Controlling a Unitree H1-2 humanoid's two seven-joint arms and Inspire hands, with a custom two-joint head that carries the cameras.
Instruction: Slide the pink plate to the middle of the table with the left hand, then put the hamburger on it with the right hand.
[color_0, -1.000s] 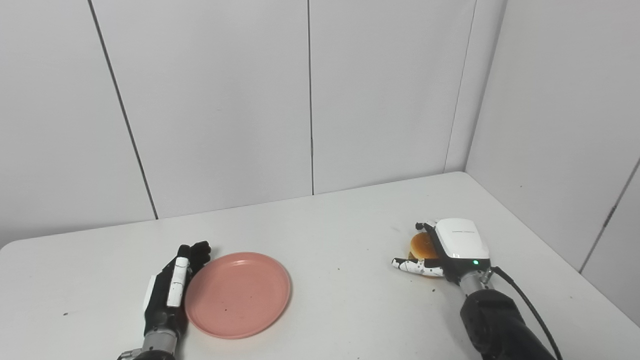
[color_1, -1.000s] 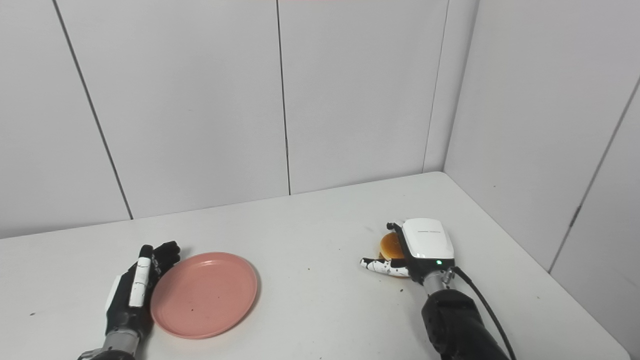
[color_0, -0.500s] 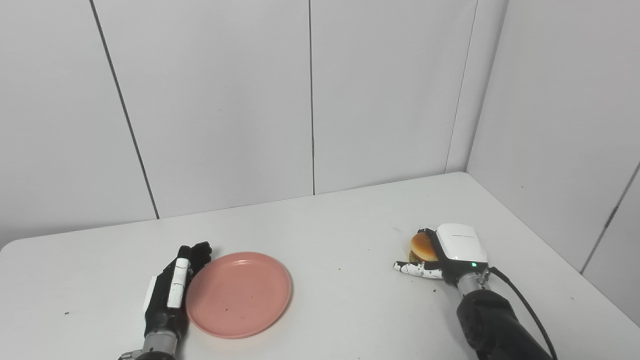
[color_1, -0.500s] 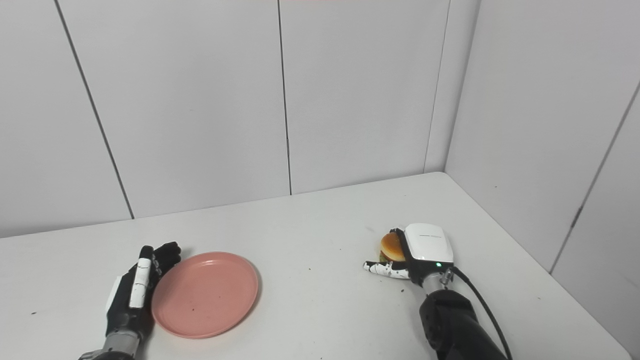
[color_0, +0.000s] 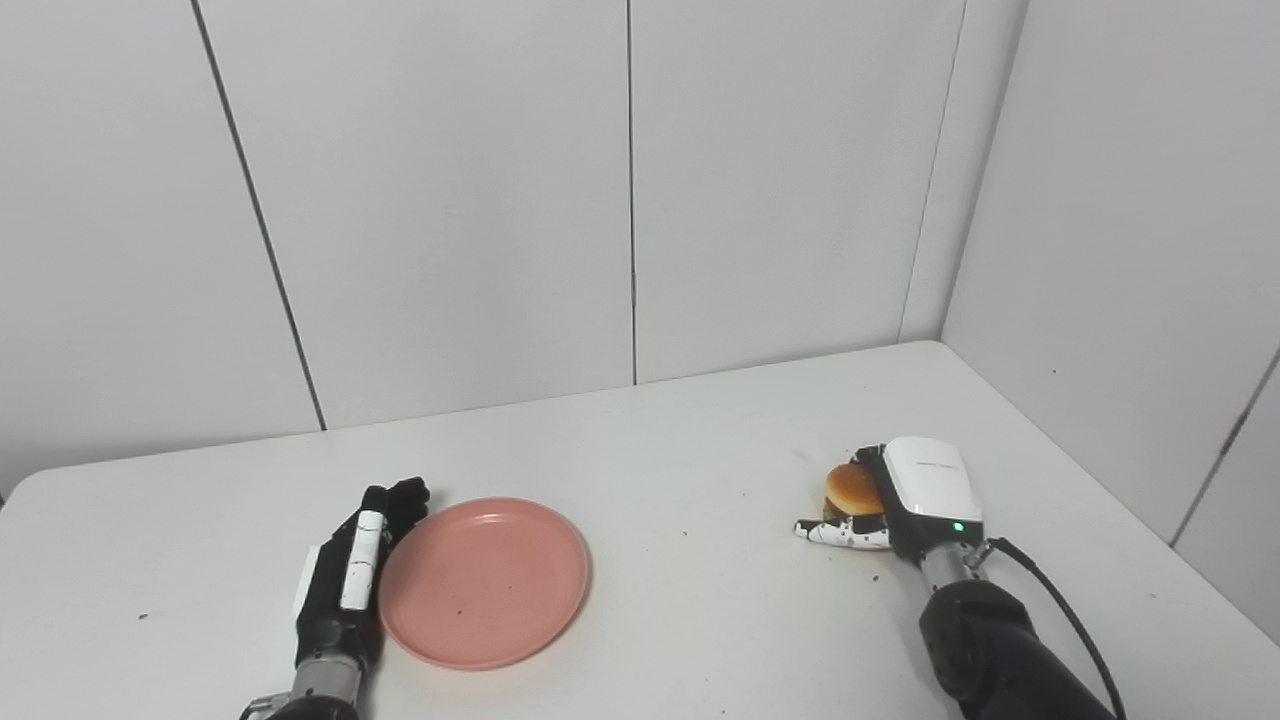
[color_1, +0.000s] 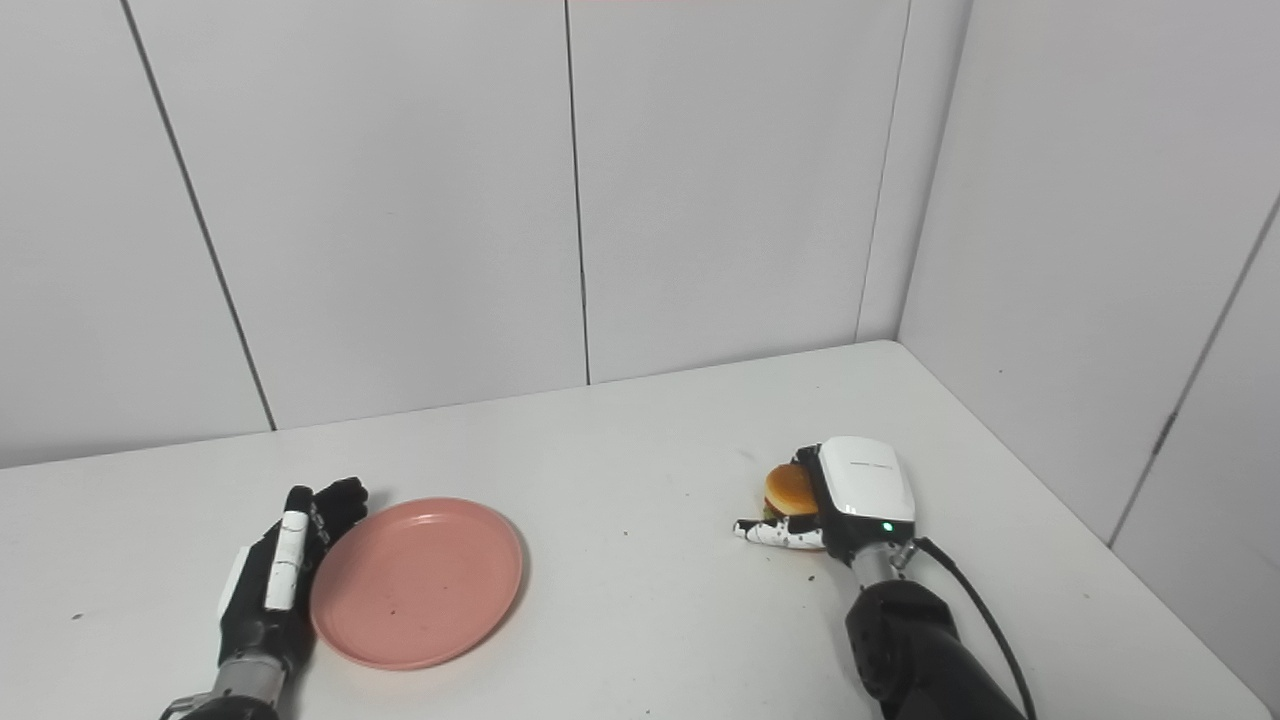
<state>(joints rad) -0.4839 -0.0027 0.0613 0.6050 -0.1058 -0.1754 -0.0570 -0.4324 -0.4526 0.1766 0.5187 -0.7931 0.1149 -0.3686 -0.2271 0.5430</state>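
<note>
The pink plate (color_0: 483, 580) lies flat on the white table (color_0: 680, 450), left of the middle. My left hand (color_0: 345, 575) lies open on the table with its palm edge against the plate's left rim. My right hand (color_0: 915, 495) is shut on the hamburger (color_0: 852, 490) at the right side of the table; the burger still sits on the surface. The burger's bun and green filling show to the left of the hand's white back; the thumb (color_0: 835, 533) lies across its near side. The same scene shows in the right eye view: plate (color_1: 415, 580), hamburger (color_1: 790, 490).
White wall panels stand behind the table and along its right side. The table's right edge runs close to my right arm (color_0: 990, 650). Small dark specks dot the tabletop.
My right hand stayed around the hamburger, which kept its place on the table. The left hand and plate kept their places; the whole picture shifted a little, so the camera moved.
</note>
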